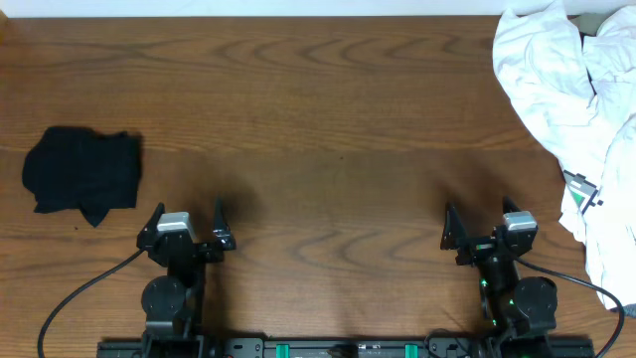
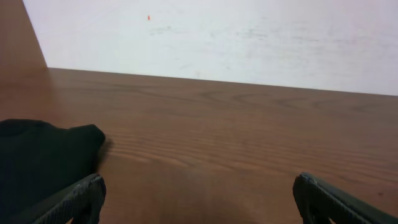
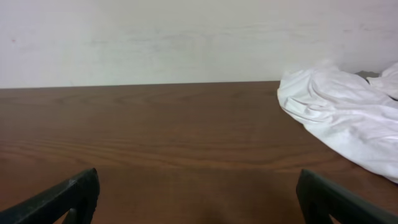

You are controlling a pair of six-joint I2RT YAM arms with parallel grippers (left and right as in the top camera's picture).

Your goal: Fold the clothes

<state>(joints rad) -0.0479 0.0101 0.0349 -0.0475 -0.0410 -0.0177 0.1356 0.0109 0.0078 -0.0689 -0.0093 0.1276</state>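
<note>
Crumpled white cotton T-shirt [image 1: 556,89]: along right side of brown wooden table [image 1: 328,119] | left fingers [image 1: 220,221], right fingers [image 1: 450,229]: apart, near edge, wood between

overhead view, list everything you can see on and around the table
t-shirt: one, white with a small green-and-white print, crumpled at the far right of the table
black garment: one, black, folded, left side of the table
table: one, brown wood, under everything
wall: one, white, behind the table's far edge
left end effector: one, black, near edge on the left, open and holding nothing
right end effector: one, black, near edge on the right, open and holding nothing
</note>
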